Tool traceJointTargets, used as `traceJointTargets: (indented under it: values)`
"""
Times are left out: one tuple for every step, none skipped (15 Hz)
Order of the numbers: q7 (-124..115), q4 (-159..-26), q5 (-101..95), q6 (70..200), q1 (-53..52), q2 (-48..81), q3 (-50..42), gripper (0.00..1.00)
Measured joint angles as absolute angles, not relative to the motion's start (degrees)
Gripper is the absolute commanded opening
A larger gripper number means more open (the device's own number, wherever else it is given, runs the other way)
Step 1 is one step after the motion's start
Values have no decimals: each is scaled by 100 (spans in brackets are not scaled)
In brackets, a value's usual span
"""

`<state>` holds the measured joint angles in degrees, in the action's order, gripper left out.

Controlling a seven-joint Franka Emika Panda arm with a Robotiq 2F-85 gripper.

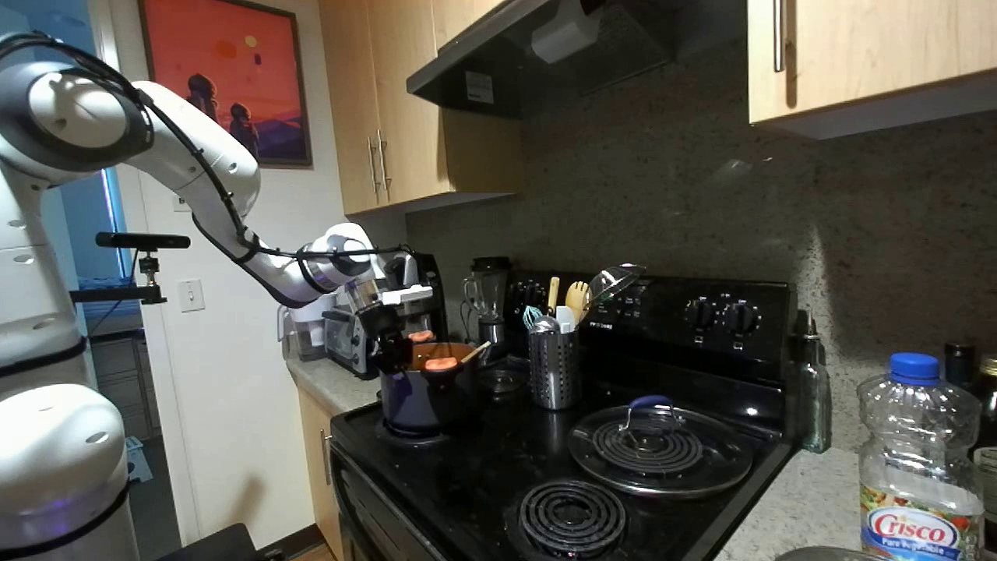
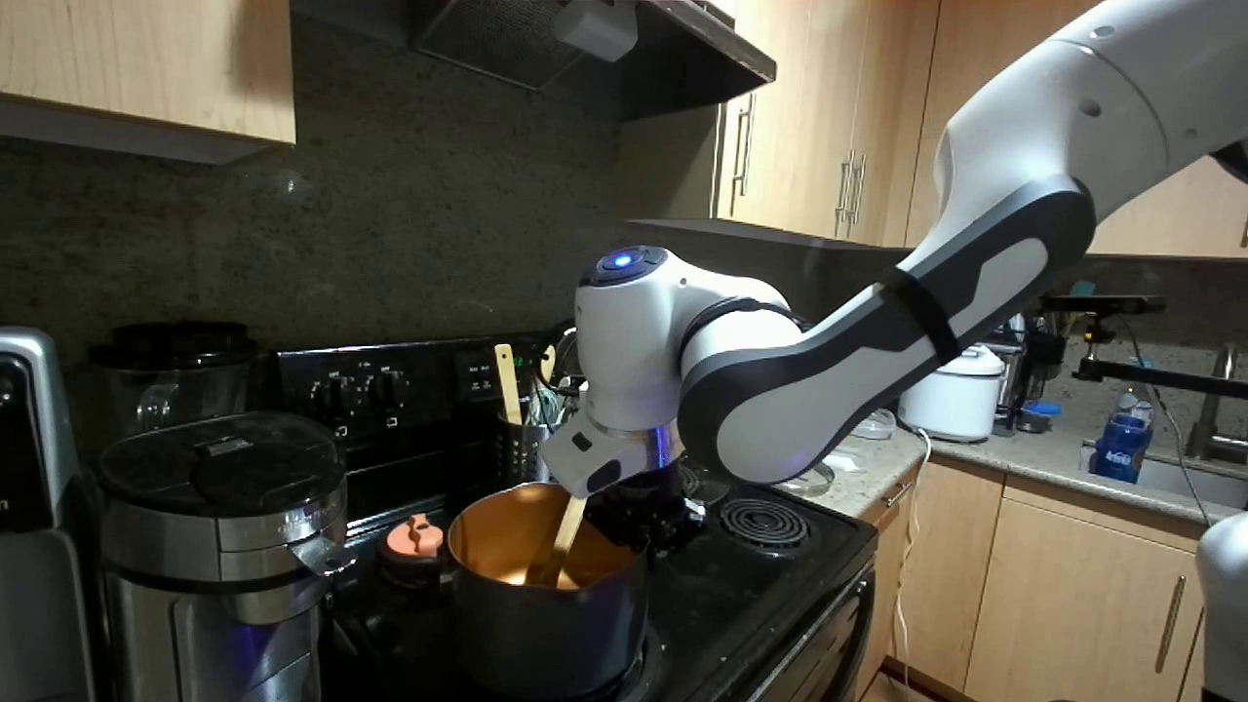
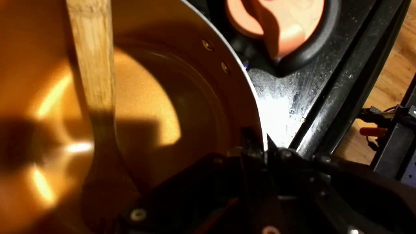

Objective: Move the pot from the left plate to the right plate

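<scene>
One pot (image 2: 548, 629), rim (image 3: 253, 88) between jaws.

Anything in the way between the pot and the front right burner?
Nothing visible stands between the pot and the front right burner. The utensil holder and the blue-handled lid sit farther back, though the lid's edge looks close to the burner.

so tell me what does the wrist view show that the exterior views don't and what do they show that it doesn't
Only the wrist view shows two rivets inside the pot, and plainly the fingers on either side of its rim.

Only the exterior views show the range hood, the cabinets, the utensil holder and the bare burner, each visible in both exterior views.

All share the pot, the wooden spatula in it and the end effector.
</scene>
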<state>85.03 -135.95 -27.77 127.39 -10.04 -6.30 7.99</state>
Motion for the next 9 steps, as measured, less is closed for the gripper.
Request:
traceJointTargets:
  values:
    - [8494, -13647, -2777, 12742, -1004, -701, 790, 6]
    - [8489, -13698, -2777, 12745, -1003, -780, 782, 6]
    - [8488, -13752, -2777, 12747, -1003, -866, 773, 6]
    - [8487, -13804, -2777, 12747, -1001, -958, 762, 6]
    - [8487, -13846, -2777, 12747, -998, -1061, 753, 6]
    - [8487, -13885, -2777, 12747, -994, -1162, 739, 6]
    - [8487, -13920, -2778, 12747, -990, -1256, 722, 6]
    - [8487, -13952, -2778, 12747, -986, -1346, 699, 5]
    - [8487, -13979, -2780, 12746, -979, -1423, 672, 6]
